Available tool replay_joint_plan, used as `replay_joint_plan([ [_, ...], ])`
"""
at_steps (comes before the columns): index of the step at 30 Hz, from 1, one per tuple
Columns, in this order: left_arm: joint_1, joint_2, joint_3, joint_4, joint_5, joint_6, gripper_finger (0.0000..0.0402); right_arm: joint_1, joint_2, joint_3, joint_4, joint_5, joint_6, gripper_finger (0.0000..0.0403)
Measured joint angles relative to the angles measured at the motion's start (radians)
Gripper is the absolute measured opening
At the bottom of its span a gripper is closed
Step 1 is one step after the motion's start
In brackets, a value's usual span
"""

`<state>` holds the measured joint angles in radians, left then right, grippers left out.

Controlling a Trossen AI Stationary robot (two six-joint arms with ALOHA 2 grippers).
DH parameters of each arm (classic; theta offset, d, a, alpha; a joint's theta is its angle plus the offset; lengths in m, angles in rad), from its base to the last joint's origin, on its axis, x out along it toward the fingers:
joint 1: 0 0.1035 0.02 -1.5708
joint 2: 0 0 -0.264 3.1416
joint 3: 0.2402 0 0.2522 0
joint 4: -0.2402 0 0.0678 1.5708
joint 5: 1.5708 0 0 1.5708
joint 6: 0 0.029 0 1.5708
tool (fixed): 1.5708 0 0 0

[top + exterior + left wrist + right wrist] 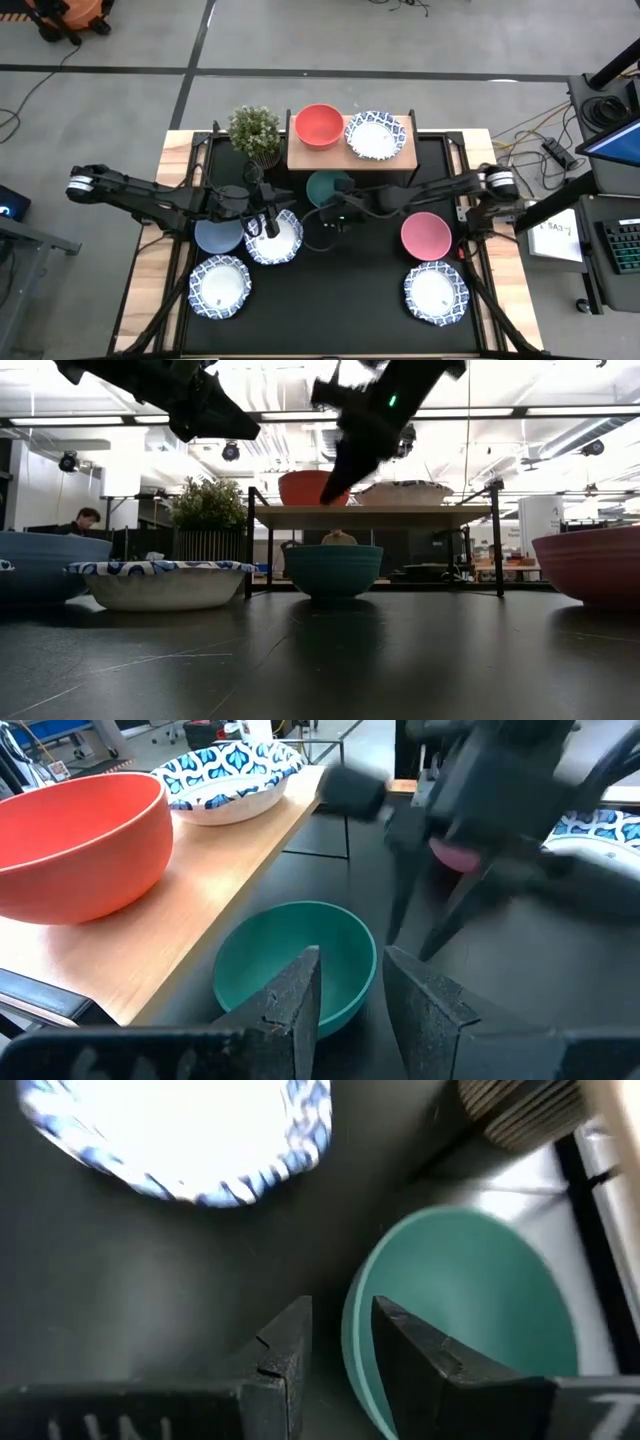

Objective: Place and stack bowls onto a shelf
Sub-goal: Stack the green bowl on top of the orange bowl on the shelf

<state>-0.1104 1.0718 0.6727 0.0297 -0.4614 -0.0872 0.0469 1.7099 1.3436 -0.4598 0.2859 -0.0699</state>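
Note:
A teal-green bowl [328,187] stands on the black mat in front of the shelf [300,155]; it also shows in the low view [333,570]. My right gripper [335,1350] is open and hangs above the bowl's rim [355,1330], clear of it in the low view [330,488]. My left gripper [350,1005] is open and empty, raised over a white bowl with a blue patterned rim [275,243]. A red bowl [318,126] and another patterned bowl [376,135] stand on the shelf.
On the mat stand a grey-blue bowl [216,236], a patterned bowl [220,287] at the near left, a pink bowl [425,235] and a patterned bowl [436,292] at the near right. A potted plant [254,131] stands left of the shelf.

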Motion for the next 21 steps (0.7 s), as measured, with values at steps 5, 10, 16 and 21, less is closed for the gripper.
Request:
replay_joint_plan([
  [5,0.0,0.001,0.0,-0.018,0.0,0.0,0.0094,-0.039,0.1,0.03,-0.007,-0.013,-0.009,0.0096],
  [10,0.0,0.002,0.0,-0.029,0.0,0.0,0.0094,-0.066,0.152,0.039,-0.005,-0.031,0.006,0.0095],
  [16,0.0,0.002,0.0,-0.03,0.0,0.0,0.0094,-0.09,0.204,0.038,0.0,-0.031,-0.002,0.0093],
  [21,0.0,0.002,0.0,-0.026,0.0,0.0,0.0094,-0.093,0.236,0.038,0.0,-0.08,-0.005,0.006],
])
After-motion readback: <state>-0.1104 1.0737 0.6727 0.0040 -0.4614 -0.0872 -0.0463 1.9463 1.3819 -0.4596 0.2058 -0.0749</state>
